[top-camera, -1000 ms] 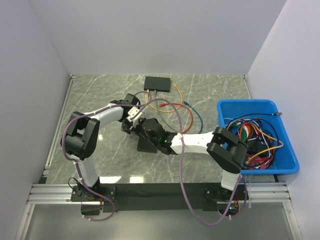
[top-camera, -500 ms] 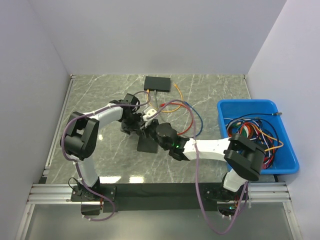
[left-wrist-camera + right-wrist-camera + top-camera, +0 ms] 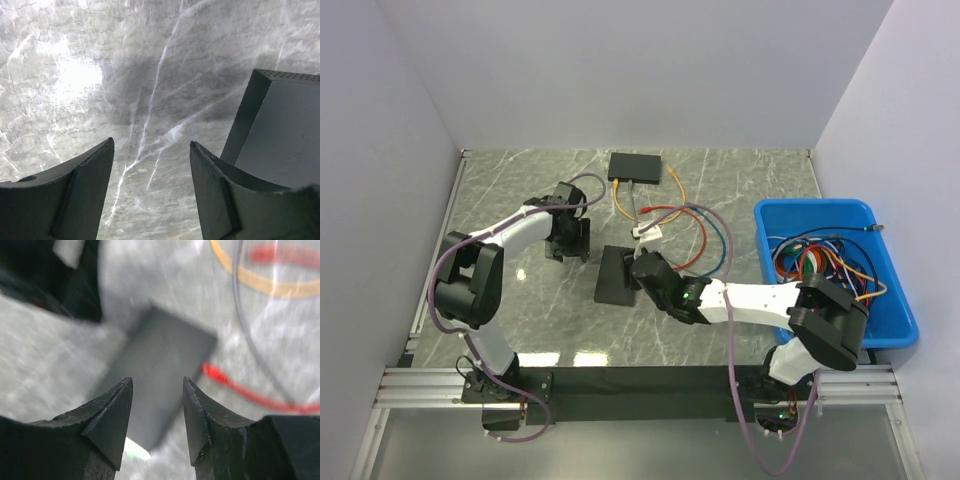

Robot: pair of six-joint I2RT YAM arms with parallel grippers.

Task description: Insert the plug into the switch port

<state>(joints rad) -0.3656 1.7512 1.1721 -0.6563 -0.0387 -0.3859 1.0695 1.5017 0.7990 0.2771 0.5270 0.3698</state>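
Surface: grey marbled tabletop (image 3: 750, 185) closed in by plain white walls on three sides
Port unit: the switch (image 3: 635, 167) lies flat at the back of the tabletop, with cables leaving its near edge
Task piece: the plug (image 3: 645, 232), a small red bit from above, lies on the tabletop in front of the switch and apart from it, held by neither arm; it is too small for me to read any detail
Middle: a black box (image 3: 615, 275) lies near the centre of the tabletop, between my two grippers
Left arm: the left gripper (image 3: 151, 145) hangs over bare marble, jaws spread wide with nothing between them; the black box's edge sits just to its right in the wrist view
Right arm: the right gripper (image 3: 156, 382) has its jaws parted and grips nothing; through the gap I see a dark box on the marble, blurred, with a red cable (image 3: 235, 390) running beside it and an orange cable (image 3: 260, 287) curving farther off
Bin: a blue bin (image 3: 815, 204) at the right side of the tabletop holds a tangle of coloured cables
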